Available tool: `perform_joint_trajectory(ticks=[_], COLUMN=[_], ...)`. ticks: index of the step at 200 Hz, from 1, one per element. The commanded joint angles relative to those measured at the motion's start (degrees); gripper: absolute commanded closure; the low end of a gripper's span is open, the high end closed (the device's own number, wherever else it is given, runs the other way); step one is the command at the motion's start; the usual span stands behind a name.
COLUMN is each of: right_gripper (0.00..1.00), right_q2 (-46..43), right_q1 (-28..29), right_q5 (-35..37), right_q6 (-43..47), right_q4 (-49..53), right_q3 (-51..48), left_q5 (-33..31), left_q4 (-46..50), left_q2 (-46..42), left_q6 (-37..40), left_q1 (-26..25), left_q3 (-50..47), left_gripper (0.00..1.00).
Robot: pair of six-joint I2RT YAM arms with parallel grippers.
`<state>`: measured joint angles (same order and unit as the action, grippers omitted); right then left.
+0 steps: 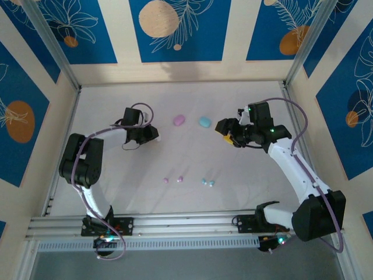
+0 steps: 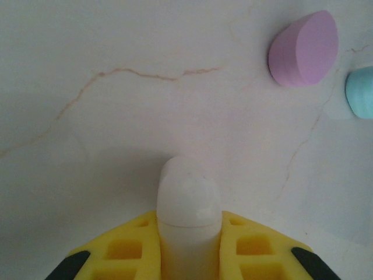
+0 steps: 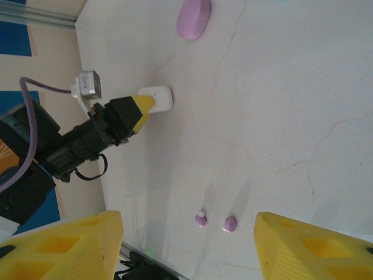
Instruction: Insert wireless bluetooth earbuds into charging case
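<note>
My left gripper (image 2: 187, 224) is shut on a closed white charging case (image 2: 187, 201) that pokes out between its yellow fingers, low over the table. In the top view this gripper (image 1: 152, 134) sits left of centre. A pink case (image 1: 179, 120) and a teal case (image 1: 204, 122) lie closed further back. Two pink earbuds (image 1: 165, 180) (image 1: 180, 178) and two teal earbuds (image 1: 204, 181) (image 1: 211, 183) lie loose in the near middle. My right gripper (image 1: 224, 133) hangs open and empty beside the teal case. In the right wrist view its jaws (image 3: 186, 251) frame the pink earbuds (image 3: 201, 219) (image 3: 230, 224) far below.
Aluminium frame posts and patterned walls close in the white table (image 1: 116, 192) at the back and both sides. A metal rail (image 1: 186, 224) runs along the near edge by the arm bases. Faint brown crack lines (image 2: 145, 74) mark the tabletop.
</note>
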<state>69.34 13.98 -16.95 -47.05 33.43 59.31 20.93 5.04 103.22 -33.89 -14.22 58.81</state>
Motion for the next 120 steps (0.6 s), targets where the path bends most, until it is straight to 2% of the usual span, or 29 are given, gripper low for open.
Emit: perform_joint_trajectory(ticks=[1, 38, 62, 80, 95, 120], right_gripper=[0.38, 0.38, 0.38, 0.38, 0.38, 0.38], right_q2=[1.0, 2.2, 3.0, 3.7, 4.3, 5.7], right_q1=[1.1, 2.3, 2.9, 3.1, 3.3, 3.6], right_q5=[-0.3, 0.2, 0.3, 0.4, 0.6, 1.0], right_q6=[-0.5, -0.7, -0.5, 0.1, 0.8, 2.2], right_q4=[0.9, 1.0, 1.3, 1.7, 2.3, 3.2], right_q3=[1.9, 2.1, 2.5, 2.8, 3.2, 4.1], left_q5=[-0.2, 1.4, 1.5, -1.2, -2.8, -5.3], left_q4=[2.8, 4.6, 6.4, 8.0, 9.6, 13.0], left_q2=[1.4, 2.8, 3.5, 3.1, 3.1, 3.4], left_q6=[2.2, 4.2, 5.2, 6.2, 7.7, 10.0], left_q1=[1.5, 2.4, 2.9, 3.0, 2.9, 3.0], left_q3=[1.4, 2.8, 3.8, 4.4, 5.6, 7.8], left_gripper=[1.00, 1.00, 0.91, 0.77, 0.75, 0.65])
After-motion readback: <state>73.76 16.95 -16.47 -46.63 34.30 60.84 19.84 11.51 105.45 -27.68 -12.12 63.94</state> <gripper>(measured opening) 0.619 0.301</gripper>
